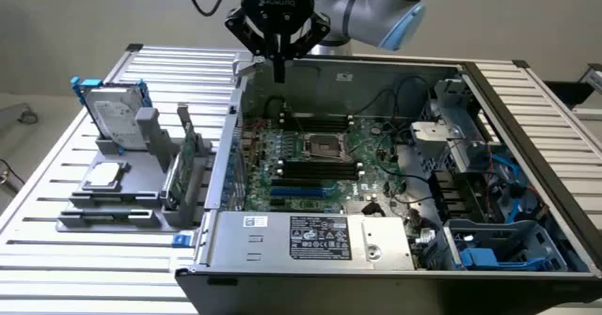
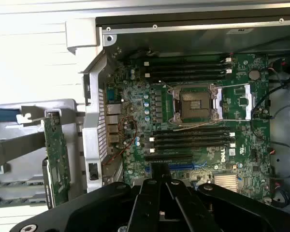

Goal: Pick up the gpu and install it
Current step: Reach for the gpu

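**benchrat:** Going from the exterior view's left: a silver hard drive in a blue frame [image 1: 115, 114] stands in a grey slotted holder [image 1: 103, 220], with a small square silver chip [image 1: 103, 175] lying flat in front of it. At the holder's right edge, just beside the wall of the open metal computer case [image 1: 395, 72], is the thin green circuit-board card, the gpu [image 1: 180, 167]. It's parked on its long edge, upright.

**solder_sam:** Which way does it run?

**benchrat:** Its long axis goes front to back along the case wall. In the wrist view the gpu [image 2: 55, 154] shows its green face and a dark strip along one side, probably the cooler. The silvery bracket seems to be at the far end.

**solder_sam:** And the arm?

**benchrat:** The black two-finger gripper [image 1: 279, 74] hangs over the far left corner of the case, above the green motherboard [image 1: 311, 181] and well apart from the card. Its jaws are pinched together on nothing.

**solder_sam:** Grab tips?

**benchrat:** I'd guess it's light and stiff but fragile. Pinch the bare top edge across its thickness, near the middle so it doesn't tip. Stay off the components and the contacts.
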Tool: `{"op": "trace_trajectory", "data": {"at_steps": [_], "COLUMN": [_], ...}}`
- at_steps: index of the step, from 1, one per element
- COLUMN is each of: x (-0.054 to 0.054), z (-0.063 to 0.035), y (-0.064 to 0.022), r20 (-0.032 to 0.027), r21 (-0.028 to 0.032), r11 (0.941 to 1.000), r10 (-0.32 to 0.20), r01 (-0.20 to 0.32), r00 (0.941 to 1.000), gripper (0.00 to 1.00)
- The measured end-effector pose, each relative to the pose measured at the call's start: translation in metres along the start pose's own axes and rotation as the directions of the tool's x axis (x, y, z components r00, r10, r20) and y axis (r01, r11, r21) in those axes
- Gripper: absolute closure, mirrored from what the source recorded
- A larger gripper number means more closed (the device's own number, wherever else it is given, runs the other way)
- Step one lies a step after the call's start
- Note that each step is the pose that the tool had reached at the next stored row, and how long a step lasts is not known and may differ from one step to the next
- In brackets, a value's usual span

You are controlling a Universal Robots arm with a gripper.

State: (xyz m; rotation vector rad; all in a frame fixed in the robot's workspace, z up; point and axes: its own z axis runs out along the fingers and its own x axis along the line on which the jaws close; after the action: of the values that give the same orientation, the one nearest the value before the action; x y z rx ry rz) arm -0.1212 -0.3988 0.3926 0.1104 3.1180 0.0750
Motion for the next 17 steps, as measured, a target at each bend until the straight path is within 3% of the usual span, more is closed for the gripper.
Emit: {"op": "trace_trajectory", "data": {"at_steps": [9, 17], "x": [0.004, 0.04], "z": [-0.0001, 0.0018], "y": [-0.0003, -0.0029], "r20": [-0.0001, -0.0013], "r21": [0.0002, 0.0002], "r11": [1.0, 1.0], "r10": [0.0, 0.0], "r01": [0.0, 0.0], "r00": [1.0, 1.0], "gripper": [0.89, 0.89]}}
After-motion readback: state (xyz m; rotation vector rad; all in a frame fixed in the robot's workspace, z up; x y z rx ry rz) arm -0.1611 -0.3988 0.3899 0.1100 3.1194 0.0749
